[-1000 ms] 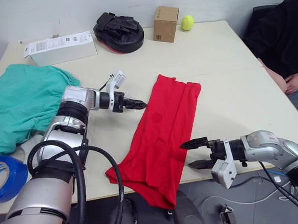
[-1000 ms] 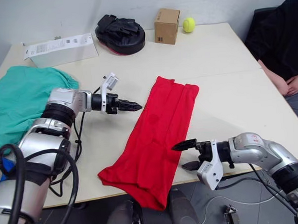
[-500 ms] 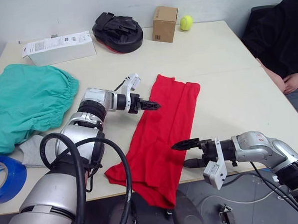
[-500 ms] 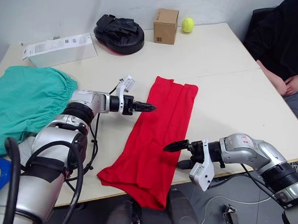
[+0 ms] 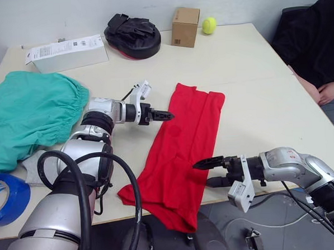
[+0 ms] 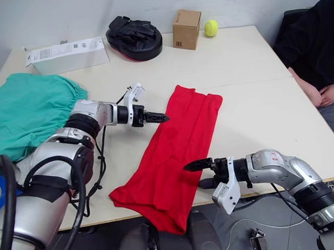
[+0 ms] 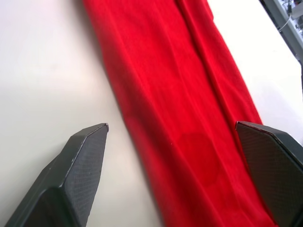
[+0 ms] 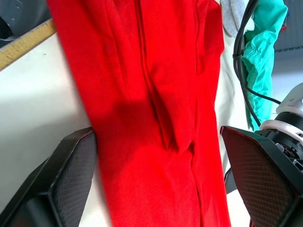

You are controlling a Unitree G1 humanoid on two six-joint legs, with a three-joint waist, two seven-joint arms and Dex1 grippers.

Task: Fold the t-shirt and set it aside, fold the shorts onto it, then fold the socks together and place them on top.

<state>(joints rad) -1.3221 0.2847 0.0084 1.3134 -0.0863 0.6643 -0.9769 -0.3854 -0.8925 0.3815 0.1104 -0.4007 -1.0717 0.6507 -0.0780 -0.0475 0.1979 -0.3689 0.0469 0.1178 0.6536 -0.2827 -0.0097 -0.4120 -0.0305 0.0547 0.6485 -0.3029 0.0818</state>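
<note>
Red t-shirt (image 5: pixel 182 152), one, lay folded lengthwise mid-table, near end hanging over table (image 5: pixel 254 81) front edge. One green shorts (image 5: pixel 26 115) at left; one grey sock (image 5: pixel 37 167) seen beside it. Left gripper (image 5: pixel 165 115) unclenched beside shirt; right gripper (image 5: pixel 206 172) spread, empty, over shirt edge.

Left gripper (image 5: pixel 165 115) stretched out level over the middle of the table with fingers spread wide, right gripper (image 5: pixel 209 172) low at the near table edge, fingers parted too.

shorts (image 5: pixel 29 118) left of t-shirt (image 5: pixel 179 152), socks (image 5: pixel 37 165) beside shorts
</note>
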